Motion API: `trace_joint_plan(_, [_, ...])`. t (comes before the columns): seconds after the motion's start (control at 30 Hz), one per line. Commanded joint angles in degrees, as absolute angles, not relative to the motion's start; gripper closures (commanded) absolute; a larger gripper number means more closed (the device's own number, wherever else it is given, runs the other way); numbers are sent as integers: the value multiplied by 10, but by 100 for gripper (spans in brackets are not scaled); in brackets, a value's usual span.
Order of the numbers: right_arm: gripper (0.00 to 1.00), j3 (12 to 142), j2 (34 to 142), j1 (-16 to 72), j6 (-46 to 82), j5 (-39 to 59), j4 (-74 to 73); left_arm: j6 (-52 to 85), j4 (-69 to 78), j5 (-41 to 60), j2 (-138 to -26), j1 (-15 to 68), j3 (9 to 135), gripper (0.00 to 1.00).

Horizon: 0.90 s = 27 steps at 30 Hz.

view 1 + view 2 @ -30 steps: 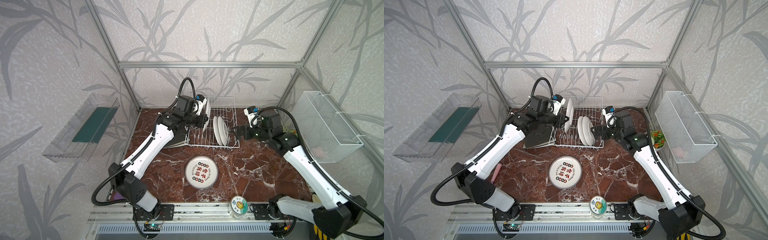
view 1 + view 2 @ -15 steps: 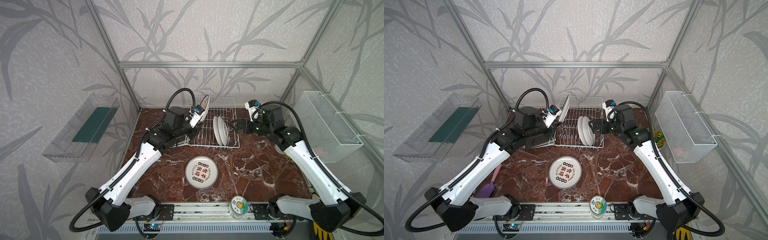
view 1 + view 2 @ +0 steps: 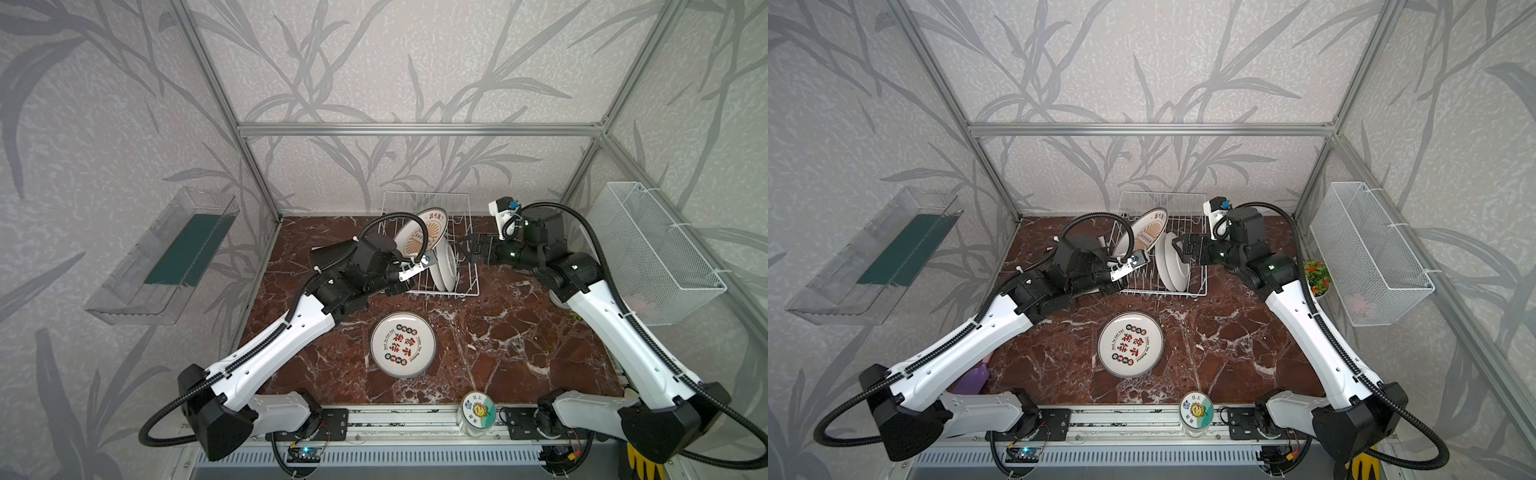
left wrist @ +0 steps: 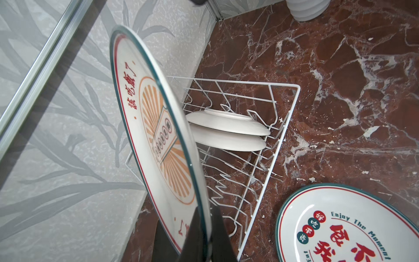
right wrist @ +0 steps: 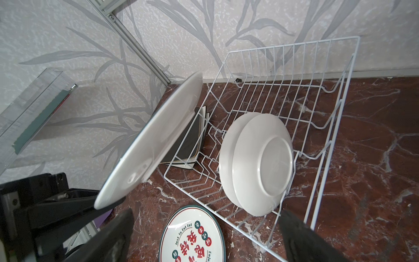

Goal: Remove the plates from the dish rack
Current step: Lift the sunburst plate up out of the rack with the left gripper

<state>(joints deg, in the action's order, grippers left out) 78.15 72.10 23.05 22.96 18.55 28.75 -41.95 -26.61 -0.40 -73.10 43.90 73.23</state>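
The white wire dish rack [image 3: 467,286] [image 3: 1198,286] stands at the back of the marble table. My left gripper [image 4: 204,240] is shut on the rim of a round sunburst plate [image 3: 420,232] [image 3: 1144,232] [image 4: 154,140], held tilted above the rack's left end. Two white plates [image 3: 444,266] [image 3: 1173,266] [image 5: 256,163] stand on edge in the rack's slots. My right gripper [image 3: 467,249] [image 3: 1183,249] [image 5: 206,215] is open beside them at the rack's right side. Another round plate [image 3: 402,344] [image 3: 1130,345] lies flat in front of the rack. A black square plate [image 5: 186,140] lies on cream ones left of the rack.
A white mesh basket [image 3: 656,253] hangs on the right wall and a clear shelf [image 3: 166,257] on the left wall. A jar with a flower lid [image 3: 478,409] stands at the front edge. A small plant [image 3: 1316,276] sits at the right, a purple object [image 3: 973,378] at the front left.
My left gripper has drawn the sunburst plate toward the front of the table, tilting it. My right gripper has risen a little beside the two standing plates.
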Motion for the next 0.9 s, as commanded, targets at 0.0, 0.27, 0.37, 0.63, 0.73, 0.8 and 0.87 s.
trace_joint_plan(0.0, [1,782,728,235,247,201,266,-516,-248,-86,-747,469,728,100])
trace_joint_plan(0.27, [1,772,742,238,261,200,259,-583,-242,-171,-782,507,737,100])
trace_joint_plan(0.37, [2,770,753,238,269,196,264,-597,-227,-181,-786,516,732,100])
trace_joint_plan(0.63, [15,769,784,238,306,203,255,-623,-200,-207,-791,531,715,100])
trace_joint_plan(0.73, [23,774,800,238,323,221,251,-628,-180,-214,-789,535,701,100])
trace_joint_plan(0.8, [30,776,806,238,331,230,249,-629,-135,-230,-787,538,679,100])
trace_joint_plan(0.87, [36,778,813,238,335,237,249,-669,-104,-237,-784,540,658,100])
